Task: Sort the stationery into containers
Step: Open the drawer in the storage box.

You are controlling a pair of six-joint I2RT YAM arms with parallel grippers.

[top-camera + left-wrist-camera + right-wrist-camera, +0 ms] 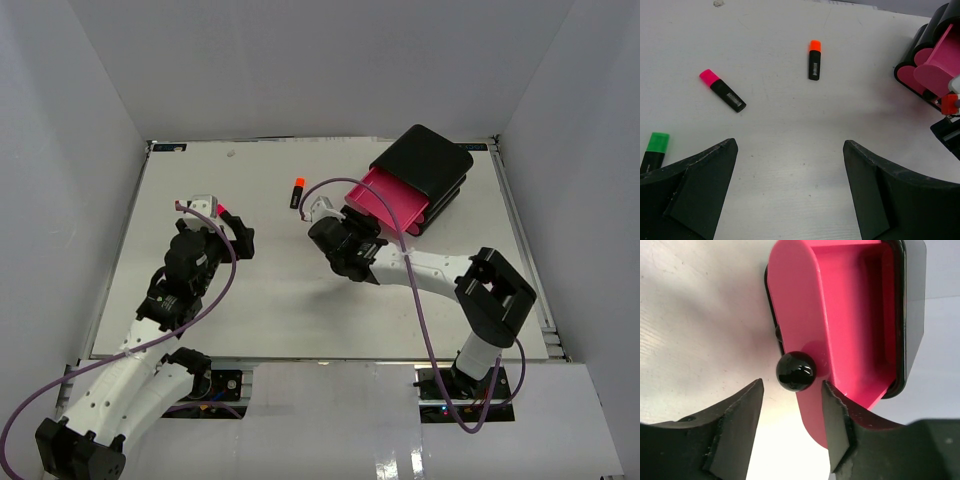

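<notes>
Your right end effector (792, 390), released, straddles the open drawer's (850, 300) knob (796, 371) (far right worktop (280, 300) corner); left end effector (790, 150) released too.

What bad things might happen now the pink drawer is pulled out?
The right jaws stand open with the round black knob at their tips, not gripped; closing there might slip off it. The pink drawer sticks well out of the black box; pulling more might drag it out entirely. The green highlighter lies beside the left jaws; lowering might knock it.
</notes>
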